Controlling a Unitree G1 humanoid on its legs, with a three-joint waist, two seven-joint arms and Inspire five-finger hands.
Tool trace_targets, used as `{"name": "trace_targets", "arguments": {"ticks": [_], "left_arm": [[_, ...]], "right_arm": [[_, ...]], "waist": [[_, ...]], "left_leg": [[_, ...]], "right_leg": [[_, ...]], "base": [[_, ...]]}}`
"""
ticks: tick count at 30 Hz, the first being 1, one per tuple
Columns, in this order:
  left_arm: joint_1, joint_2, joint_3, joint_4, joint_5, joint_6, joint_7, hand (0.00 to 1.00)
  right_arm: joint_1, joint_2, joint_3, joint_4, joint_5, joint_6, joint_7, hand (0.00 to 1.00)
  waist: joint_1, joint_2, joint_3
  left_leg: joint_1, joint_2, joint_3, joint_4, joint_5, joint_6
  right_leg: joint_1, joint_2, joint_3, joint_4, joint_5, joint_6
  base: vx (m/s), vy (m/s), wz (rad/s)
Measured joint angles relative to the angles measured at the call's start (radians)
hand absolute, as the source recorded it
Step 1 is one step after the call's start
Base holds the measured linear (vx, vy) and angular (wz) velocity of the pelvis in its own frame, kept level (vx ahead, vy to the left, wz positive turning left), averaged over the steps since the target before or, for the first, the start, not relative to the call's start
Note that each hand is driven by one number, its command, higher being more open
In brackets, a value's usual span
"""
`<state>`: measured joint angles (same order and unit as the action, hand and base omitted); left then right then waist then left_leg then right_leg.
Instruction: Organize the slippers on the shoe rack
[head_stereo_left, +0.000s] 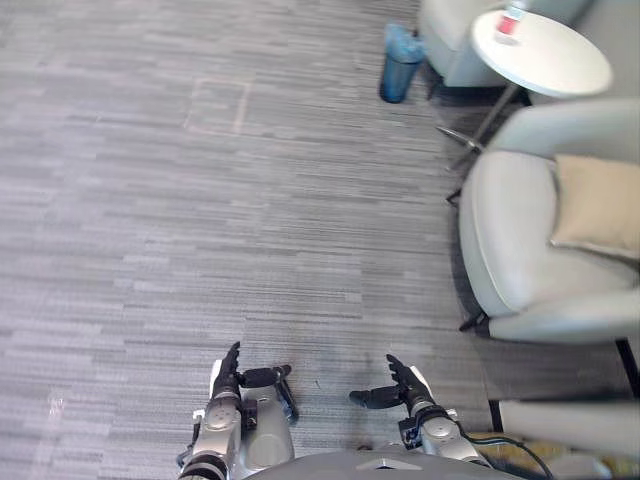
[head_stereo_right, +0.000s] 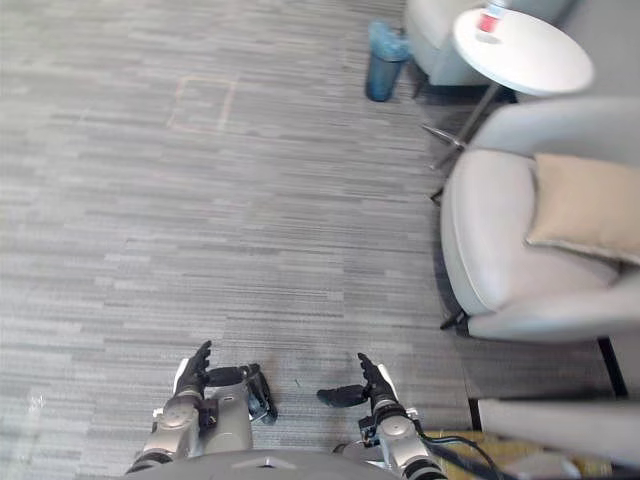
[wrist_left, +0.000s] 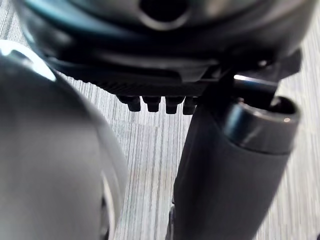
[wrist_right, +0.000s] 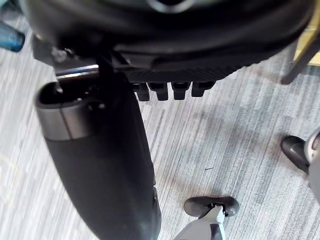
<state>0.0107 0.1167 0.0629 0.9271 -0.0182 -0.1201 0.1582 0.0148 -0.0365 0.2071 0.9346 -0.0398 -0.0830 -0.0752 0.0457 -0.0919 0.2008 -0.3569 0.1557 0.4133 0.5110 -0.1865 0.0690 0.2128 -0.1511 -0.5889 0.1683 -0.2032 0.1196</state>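
Left eye view: left robot hand (head_stereo_left: 228, 382) and right robot hand (head_stereo_left: 408, 388) hang near, over grey striped carpet floor (head_stereo_left: 250, 220), spread and empty. A pale grey upholstered armchair (head_stereo_left: 515, 240) stands to the right.
Left wrist view: fingers (wrist_left: 160, 104) straight.
Right wrist view: fingers (wrist_right: 170, 90) straight.

**Open over the grey floor (head_stereo_left: 250, 220): left robot hand (head_stereo_left: 232, 372) and right robot hand (head_stereo_left: 400, 385)**

Both low and close in, side by side but apart, not touching. Fingers straight on each one. Thumbs poking out sideways, pointing at each other. Stripy grey carpet underneath.
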Motion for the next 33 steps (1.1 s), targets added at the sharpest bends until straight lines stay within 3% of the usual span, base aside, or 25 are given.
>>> {"name": "trace_targets", "arguments": {"ticks": [2,3,4,6,8,11,12,13,14,15,16,17,18,19,20,21,22,23,24,26,28,29,30,32,33], "left_arm": [[0.009,-0.003,0.001,0.005,-0.003,0.002,0.001,1.0],[0.013,-0.001,0.001,0.021,-0.004,0.002,0.002,1.0],[0.014,0.0,0.0,0.035,-0.004,0.003,0.002,1.0],[0.024,0.0,0.0,0.051,0.001,0.013,0.002,1.0],[0.029,-0.002,-0.001,0.059,0.01,0.016,0.002,1.0],[0.024,-0.017,-0.008,0.072,0.01,0.019,0.001,1.0],[0.022,-0.022,-0.008,0.08,0.009,0.022,-0.001,1.0],[0.022,-0.022,-0.009,0.082,0.011,0.022,-0.004,1.0],[0.025,-0.023,-0.016,0.088,0.011,0.022,-0.006,1.0],[0.027,-0.032,-0.02,0.091,0.012,0.02,-0.006,1.0],[0.029,-0.041,-0.022,0.086,0.012,0.015,-0.015,1.0],[0.034,-0.045,-0.029,0.082,0.02,0.016,-0.022,1.0],[0.037,-0.047,-0.033,0.082,0.025,0.016,-0.022,1.0],[0.042,-0.051,-0.028,0.077,0.029,0.013,-0.025,1.0],[0.041,-0.055,-0.001,0.071,0.029,0.013,-0.027,1.0],[0.049,-0.068,0.047,0.048,0.028,0.014,-0.024,1.0],[0.057,-0.079,0.081,0.024,0.026,0.013,-0.02,1.0],[0.059,-0.083,0.105,0.005,0.027,0.012,-0.013,1.0],[0.057,-0.074,0.109,-0.009,0.027,0.011,-0.014,1.0],[0.046,-0.073,0.108,-0.013,0.027,0.0,-0.015,1.0],[0.031,-0.071,0.101,-0.016,0.027,-0.004,-0.015,1.0],[0.031,-0.065,0.096,-0.019,0.025,-0.011,-0.014,1.0],[0.024,-0.046,0.08,-0.017,0.027,-0.01,-0.013,1.0],[0.009,-0.03,0.059,-0.009,0.027,-0.01,-0.013,1.0],[0.009,-0.027,0.07,0.009,0.011,0.0,-0.014,1.0]], "right_arm": [[-0.014,0.017,0.003,0.001,0.0,0.0,0.009,1.0],[-0.028,0.027,0.011,0.0,-0.001,-0.001,0.012,1.0],[-0.035,0.032,0.011,-0.004,-0.001,-0.006,0.017,1.0],[-0.039,0.035,0.015,-0.025,0.0,-0.014,0.027,1.0],[-0.04,0.034,0.018,-0.036,0.0,-0.016,0.027,1.0],[-0.03,0.022,0.018,-0.04,0.003,-0.014,0.027,1.0],[-0.024,0.019,0.018,-0.04,0.002,-0.016,0.026,1.0],[-0.027,0.017,0.017,-0.043,0.003,-0.017,0.026,1.0],[-0.019,0.015,0.01,-0.043,0.003,-0.016,0.026,1.0],[-0.024,0.009,0.008,-0.038,0.003,-0.013,0.025,1.0],[-0.036,0.003,0.002,-0.039,0.002,-0.012,0.025,1.0],[-0.038,0.0,-0.012,-0.038,0.002,-0.005,0.021,1.0],[-0.033,-0.001,-0.019,-0.038,0.002,-0.005,0.021,1.0],[-0.016,0.002,-0.031,-0.049,0.001,-0.005,0.02,1.0],[0.004,0.001,-0.03,-0.07,0.0,-0.004,0.019,1.0],[0.017,0.002,-0.027,-0.095,0.001,-0.004,0.019,1.0],[0.02,0.006,-0.023,-0.1,0.001,-0.004,0.019,1.0],[0.019,0.02,-0.02,-0.097,0.001,-0.002,0.018,1.0],[0.021,0.034,-0.018,-0.092,0.001,-0.001,0.018,1.0],[0.002,0.037,-0.017,-0.089,0.001,-0.002,0.018,1.0],[-0.013,0.036,-0.019,-0.082,0.001,-0.002,0.013,1.0],[-0.013,0.033,-0.018,-0.06,0.001,-0.004,0.008,1.0],[-0.012,0.045,-0.012,-0.042,0.001,-0.002,0.004,1.0],[-0.012,0.048,-0.009,-0.015,-0.001,-0.002,0.006,1.0],[-0.013,0.049,-0.009,-0.008,-0.005,-0.002,0.006,1.0]], "waist": [[0.004,0.007,0.004],[0.006,0.024,0.016],[0.004,0.034,0.022],[-0.006,0.051,0.029],[-0.022,0.051,0.028],[-0.05,0.052,0.03],[-0.053,0.051,0.03],[-0.055,0.05,0.034],[-0.066,0.052,0.028],[-0.056,0.081,0.026],[-0.041,0.089,0.026],[-0.055,0.092,0.026],[-0.061,0.093,0.025],[-0.067,0.092,0.019],[-0.062,0.092,0.018],[-0.05,0.102,0.017],[-0.046,0.11,0.017],[-0.039,0.109,0.019],[-0.022,0.091,0.015],[-0.001,0.078,0.016],[0.004,0.071,0.022],[0.01,0.061,0.028],[0.001,0.026,0.024],[0.003,0.019,0.022],[0.004,0.025,0.019]], "left_leg": [[0.057,-0.032,-0.047,-0.005,-0.041,0.008],[0.136,-0.043,-0.073,-0.036,-0.062,0.005],[0.187,-0.047,-0.089,-0.056,-0.075,0.006],[0.299,-0.056,-0.128,-0.125,-0.082,-0.001],[0.365,-0.064,-0.186,-0.197,-0.077,-0.01],[0.413,-0.073,-0.286,-0.276,-0.079,-0.035],[0.436,-0.076,-0.312,-0.3,-0.083,-0.051],[0.456,-0.078,-0.333,-0.316,-0.087,-0.067],[0.481,-0.073,-0.375,-0.332,-0.097,-0.088],[0.499,-0.047,-0.389,-0.349,-0.099,-0.094],[0.502,-0.046,-0.407,-0.354,-0.083,-0.113],[0.517,-0.049,-0.45,-0.344,-0.068,-0.126],[0.519,-0.049,-0.466,-0.323,-0.064,-0.131],[0.49,-0.047,-0.49,-0.195,-0.058,-0.144],[0.424,-0.036,-0.472,-0.025,-0.054,-0.191],[0.314,0.017,-0.421,0.216,-0.015,-0.28],[0.254,0.068,-0.358,0.357,-0.024,-0.272],[0.205,0.126,-0.276,0.459,-0.057,-0.23],[0.162,0.153,-0.174,0.452,-0.097,-0.179],[0.085,0.129,-0.12,0.286,-0.116,-0.142],[0.029,0.085,-0.144,0.085,-0.072,-0.128],[0.034,0.024,-0.183,-0.061,0.108,-0.091],[0.065,-0.009,-0.179,-0.087,0.112,-0.082],[0.062,-0.017,-0.197,-0.075,0.09,-0.06],[0.07,-0.013,-0.204,-0.03,0.046,-0.058]], "right_leg": [[-0.035,-0.068,0.032,0.256,0.03,0.005],[-0.08,-0.119,0.075,0.478,0.081,-0.037],[-0.113,-0.129,0.11,0.595,0.049,-0.074],[-0.204,-0.079,0.195,0.697,-0.014,-0.084],[-0.311,0.002,0.249,0.613,-0.048,-0.105],[-0.438,0.069,0.285,0.312,-0.021,-0.084],[-0.459,0.077,0.299,0.174,0.031,-0.072],[-0.461,0.081,0.31,0.104,0.12,-0.074],[-0.425,0.096,0.315,0.057,0.222,-0.11],[-0.411,0.119,0.298,0.069,0.196,-0.121],[-0.436,0.104,0.294,0.149,0.14,-0.139],[-0.434,0.079,0.286,0.239,0.065,-0.148],[-0.422,0.072,0.273,0.258,0.043,-0.15],[-0.358,0.068,0.236,0.236,0.004,-0.145],[-0.302,0.079,0.223,0.182,-0.007,-0.142],[-0.233,0.111,0.216,0.114,-0.007,-0.143],[-0.187,0.134,0.215,0.074,-0.007,-0.144],[-0.123,0.152,0.214,0.028,-0.008,-0.145],[-0.062,0.153,0.229,-0.02,-0.008,-0.145],[-0.022,0.134,0.255,-0.053,-0.008,-0.144],[0.001,0.109,0.269,-0.055,-0.017,-0.126],[0.04,0.086,0.286,-0.056,-0.034,-0.09],[0.048,0.052,0.288,-0.056,-0.036,-0.085],[0.041,0.063,0.324,-0.075,0.023,-0.083],[0.052,0.064,0.335,-0.053,0.072,-0.057]], "base": [[0.51,0.26,0.84],[0.42,0.192,0.56],[0.44,0.125,0.58],[0.36,0.033,0.64],[0.32,-0.062,0.86],[0.39,-0.152,0.97],[0.47,-0.189,0.91],[0.42,-0.177,0.92],[0.47,-0.199,0.76],[0.46,-0.193,0.65],[0.65,-0.293,0.59],[0.5,-0.244,0.65],[0.59,-0.308,1.02],[0.5,-0.259,0.87],[0.57,-0.3,0.77],[0.46,-0.234,0.3],[0.52,-0.208,0.09],[0.42,-0.13,-0.11],[0.42,-0.095,-0.27],[0.37,0.056,-0.52],[0.53,0.212,-0.43],[0.56,0.225,-0.07],[0.47,0.168,0.14],[0.39,0.152,0.36],[0.36,0.16,0.11]]}}
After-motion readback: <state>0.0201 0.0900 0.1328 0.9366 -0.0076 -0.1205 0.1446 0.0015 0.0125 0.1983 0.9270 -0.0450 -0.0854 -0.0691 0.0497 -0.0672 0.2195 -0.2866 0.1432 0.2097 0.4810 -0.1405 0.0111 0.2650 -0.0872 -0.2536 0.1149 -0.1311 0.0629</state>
